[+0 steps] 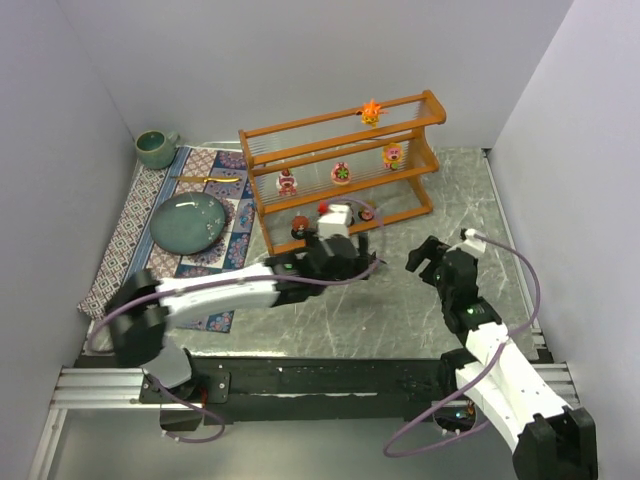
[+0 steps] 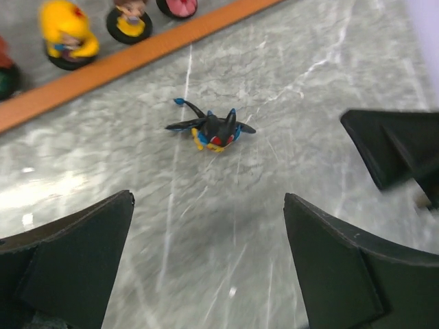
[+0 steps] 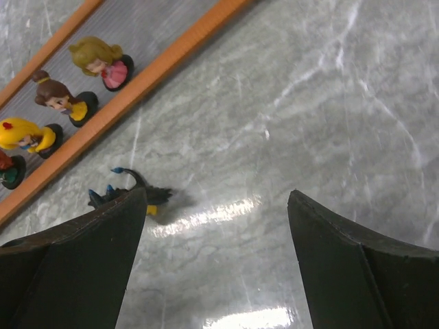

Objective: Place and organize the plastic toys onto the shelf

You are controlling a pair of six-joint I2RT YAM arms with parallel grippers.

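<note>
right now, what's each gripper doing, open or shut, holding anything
Left gripper: open and empty; the black figurine lies loose ahead of it.
Right gripper: open, holding nothing.

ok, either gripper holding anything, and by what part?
Nothing held. Left gripper and right gripper both open, empty; black figurine lies loose on the table.

A patterned cloth mat (image 1: 135, 225) lay along the left side of the grey marbled bench (image 1: 400, 310). A teal plate (image 1: 189, 221) sat on the mat near its middle. Beyond the plate, a thin yellow stick (image 1: 208, 179) lay across the cloth. A green ceramic cup (image 1: 155, 149) stood upright at the mat's far left corner.
</note>
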